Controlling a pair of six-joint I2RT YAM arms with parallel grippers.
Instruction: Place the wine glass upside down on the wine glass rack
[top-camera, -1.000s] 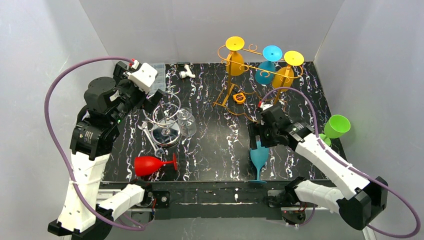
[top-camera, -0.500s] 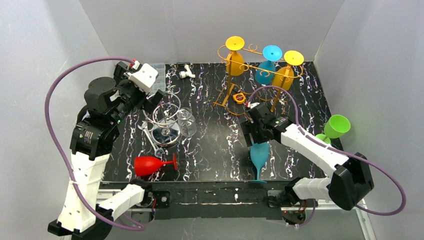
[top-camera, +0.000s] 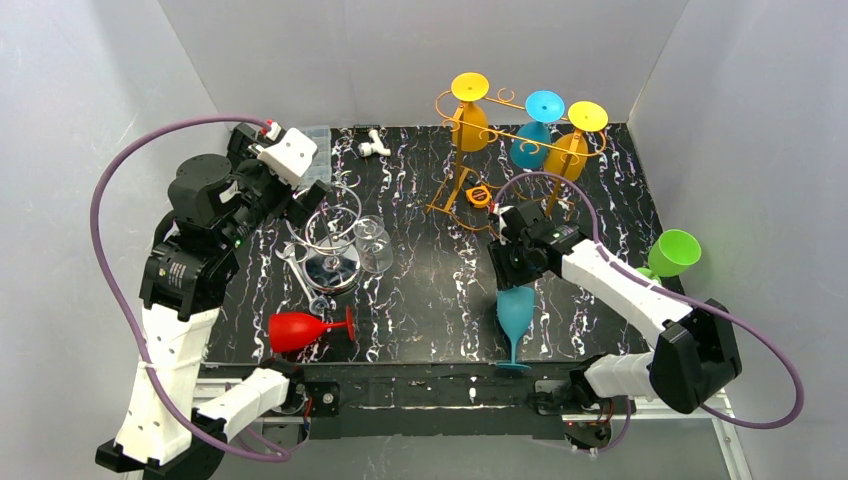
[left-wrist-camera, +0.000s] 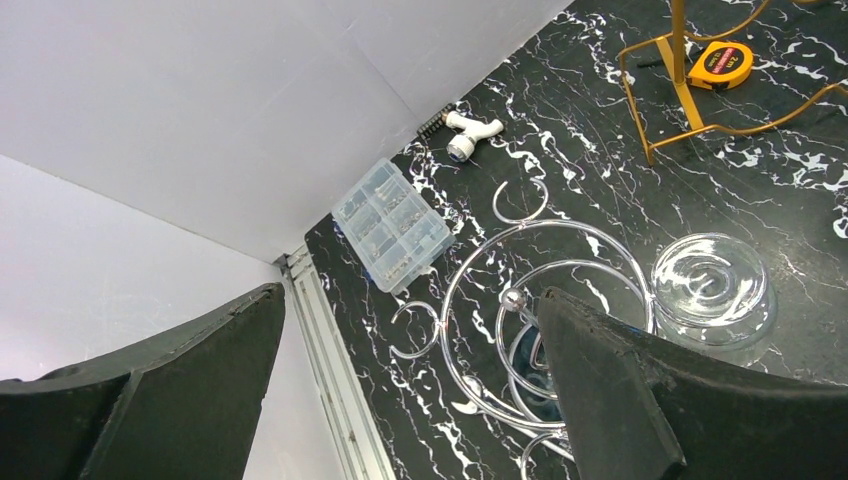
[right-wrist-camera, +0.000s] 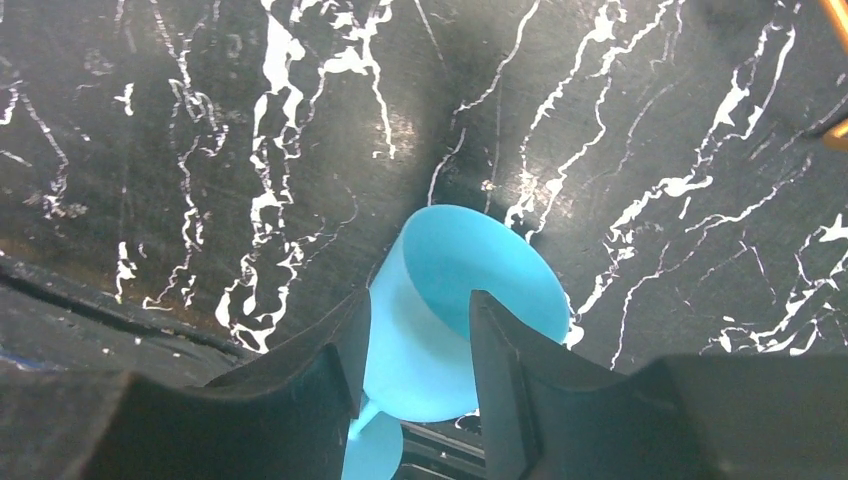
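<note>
Right gripper (right-wrist-camera: 420, 305): black fingers closing on the blue wine glass (right-wrist-camera: 455, 265), at the rim of its bowl.
Glass make: smooth matte plastic, with a round flared bowl, thin stem and disc foot.
Glass axis: lying on its side, mouth toward the gripper, foot at the front edge of the white-veined black bench (right-wrist-camera: 150, 150).
Gold wire rack (top-camera: 470, 190): beyond the gripper, well apart.
Left gripper (left-wrist-camera: 410, 300): jaws wide apart, holding nothing.

White-black arms (top-camera: 175, 340), purple cables (top-camera: 96, 195)
</note>
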